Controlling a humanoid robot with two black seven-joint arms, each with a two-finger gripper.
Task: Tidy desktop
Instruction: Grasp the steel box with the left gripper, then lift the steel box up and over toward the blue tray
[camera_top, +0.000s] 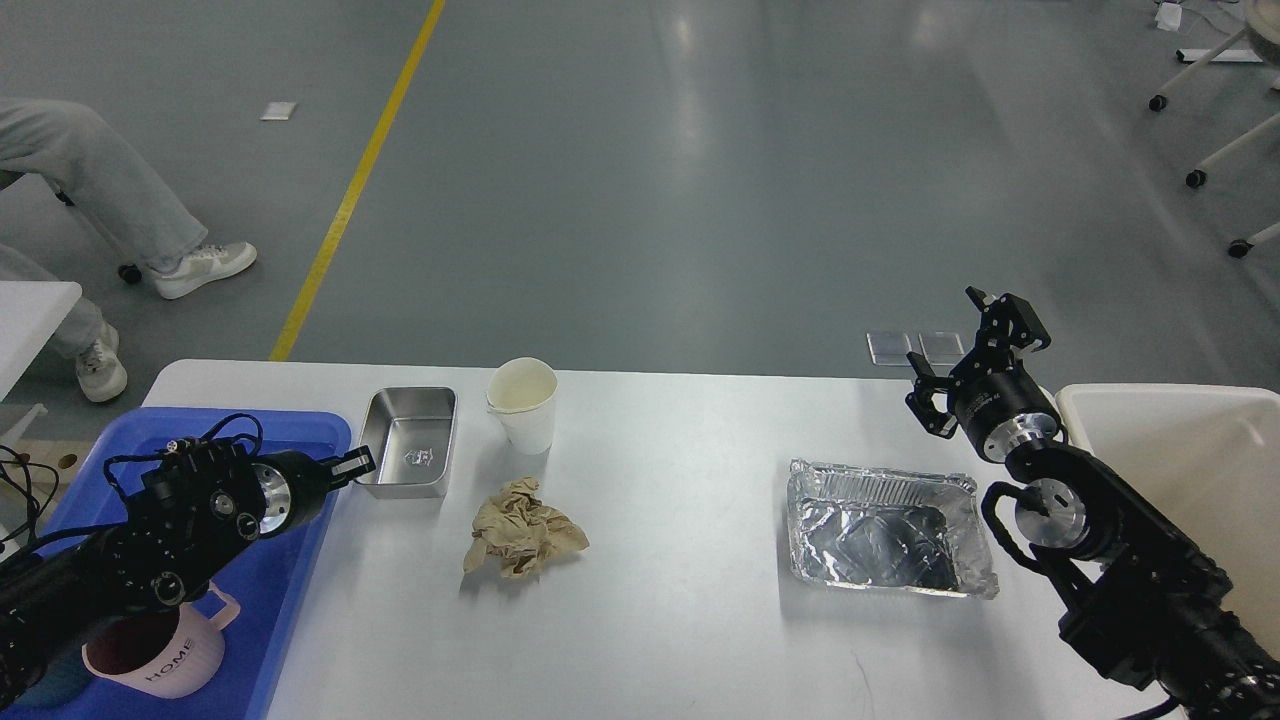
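The white desktop (680, 600) carries a steel tin (412, 442), a white paper cup (522, 403), a crumpled brown paper (522, 527) and a crinkled foil tray (885, 528). My left gripper (352, 466) sits at the tin's near left corner, touching its rim. Its fingers are closed on the rim. My right gripper (962, 350) is open and empty. It is held above the table's far edge, just beyond and to the right of the foil tray.
A blue plastic tray (290, 570) lies at the left end under my left arm, with a pink-white mug (165, 655) in it. A cream-white bin (1160, 440) stands at the right end. A seated person's legs show at far left.
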